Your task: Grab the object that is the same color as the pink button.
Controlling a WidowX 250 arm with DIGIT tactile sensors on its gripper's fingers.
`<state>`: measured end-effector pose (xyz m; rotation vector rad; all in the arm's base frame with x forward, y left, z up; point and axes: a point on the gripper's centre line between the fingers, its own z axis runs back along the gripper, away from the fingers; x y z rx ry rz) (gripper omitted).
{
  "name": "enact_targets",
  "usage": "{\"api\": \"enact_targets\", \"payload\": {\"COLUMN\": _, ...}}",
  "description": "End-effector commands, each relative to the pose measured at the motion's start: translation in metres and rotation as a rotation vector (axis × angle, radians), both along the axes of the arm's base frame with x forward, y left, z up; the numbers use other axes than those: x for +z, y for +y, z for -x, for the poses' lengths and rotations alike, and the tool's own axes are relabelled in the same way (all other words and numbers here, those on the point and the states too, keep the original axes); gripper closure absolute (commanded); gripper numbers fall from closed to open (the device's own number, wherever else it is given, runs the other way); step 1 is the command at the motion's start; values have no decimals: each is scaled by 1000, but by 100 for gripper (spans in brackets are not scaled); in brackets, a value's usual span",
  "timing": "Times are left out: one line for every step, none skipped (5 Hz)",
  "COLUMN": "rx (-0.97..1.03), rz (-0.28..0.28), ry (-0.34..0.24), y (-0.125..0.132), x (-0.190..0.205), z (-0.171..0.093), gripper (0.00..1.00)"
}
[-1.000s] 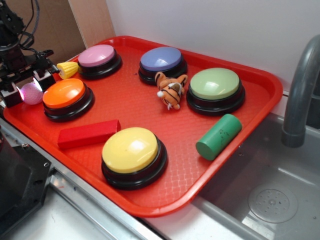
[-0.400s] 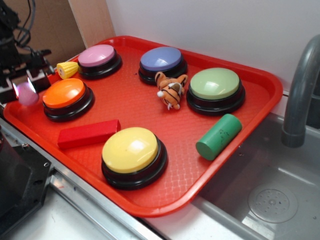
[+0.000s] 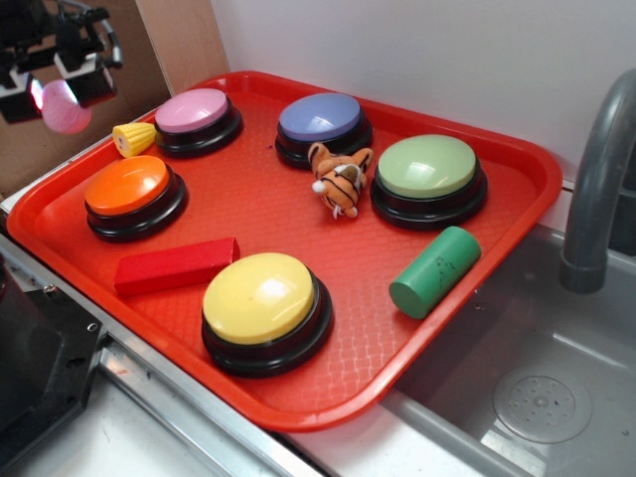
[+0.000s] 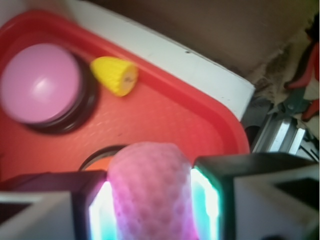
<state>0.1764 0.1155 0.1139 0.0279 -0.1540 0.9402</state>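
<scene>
The small pink dimpled ball point(image 3: 65, 109) hangs in the air above the tray's far left corner, squeezed between the two fingers of my gripper point(image 3: 62, 91), which is shut on it. In the wrist view the ball point(image 4: 150, 192) fills the gap between the glowing pads point(image 4: 204, 200). The pink button point(image 3: 194, 111) sits on the tray at the back left, and it also shows in the wrist view as the pink button point(image 4: 40, 82) below me, with the orange button's edge just behind the ball.
On the red tray point(image 3: 517, 214) stand the orange button point(image 3: 127, 187), purple-blue button point(image 3: 320, 117), green button point(image 3: 429, 169) and yellow button point(image 3: 260, 298). Also a yellow corn toy point(image 3: 132, 139), toy tiger point(image 3: 338, 179), red block point(image 3: 177, 265), green cylinder point(image 3: 435, 270). A grey faucet point(image 3: 596, 179) stands right.
My gripper has risen from tray level beside the orange button to well above the tray's left corner, carrying the pink ball up with it.
</scene>
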Motion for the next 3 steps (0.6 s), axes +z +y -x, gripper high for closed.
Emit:
{"api": "enact_targets", "payload": {"rx": -387, "rz": 61, "ry": -74, "y": -73, "x": 50, "z": -26, "gripper": 100}}
{"api": "enact_targets", "payload": {"rx": -466, "rz": 52, "ry": -88, "y": -103, "x": 54, "z": -31, "gripper": 100}}
{"api": "enact_targets", "payload": {"rx": -484, "rz": 90, "ry": -90, "y": -104, "x": 47, "z": -32, "gripper": 100}}
